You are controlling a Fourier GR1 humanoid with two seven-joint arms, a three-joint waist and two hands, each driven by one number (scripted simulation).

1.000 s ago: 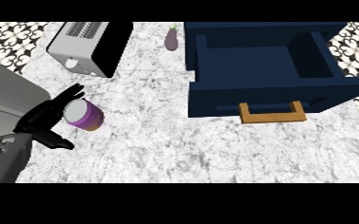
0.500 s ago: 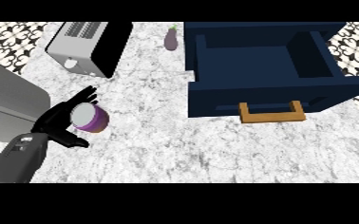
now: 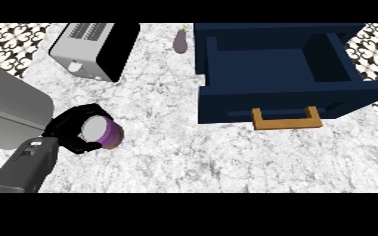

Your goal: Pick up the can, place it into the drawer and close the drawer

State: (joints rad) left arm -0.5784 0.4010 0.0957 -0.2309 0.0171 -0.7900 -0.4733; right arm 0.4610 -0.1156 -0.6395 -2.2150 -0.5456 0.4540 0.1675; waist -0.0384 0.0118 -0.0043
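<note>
At counter's left – left hand [image 3: 72,130] fingers round can [image 3: 103,131].

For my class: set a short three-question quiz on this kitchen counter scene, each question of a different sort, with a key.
1. True or false: the drawer stands open.
2. What does the left hand curl round? A) the eggplant B) the can C) the toaster
3. What colour is the drawer handle?

Key: 1 true; 2 B; 3 orange-brown.
</note>
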